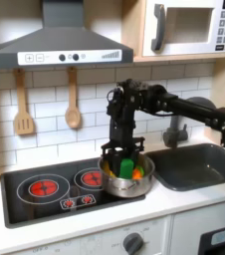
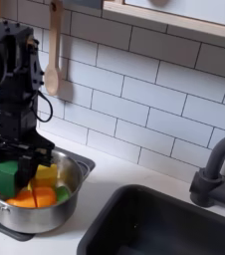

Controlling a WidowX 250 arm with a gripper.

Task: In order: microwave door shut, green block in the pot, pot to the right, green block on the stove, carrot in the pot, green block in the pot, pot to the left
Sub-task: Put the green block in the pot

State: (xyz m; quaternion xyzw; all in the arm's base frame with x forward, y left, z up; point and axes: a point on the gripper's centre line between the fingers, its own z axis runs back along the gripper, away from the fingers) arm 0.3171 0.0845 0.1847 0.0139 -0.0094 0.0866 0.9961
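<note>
The gripper [image 1: 125, 159] reaches straight down into the pot [image 1: 114, 185], its fingers [image 2: 23, 160] spread on either side of the green block [image 2: 5, 177] at the pot's left in the second exterior view; whether they press on it cannot be told. The carrot [image 2: 35, 198] lies in the pot beside a yellow piece [image 2: 46, 173]. In the first exterior view the pot sits at the stove's [image 1: 25, 189] right edge, near the sink [image 1: 199, 164], and the microwave door [image 1: 182, 28] at far right is closed.
</note>
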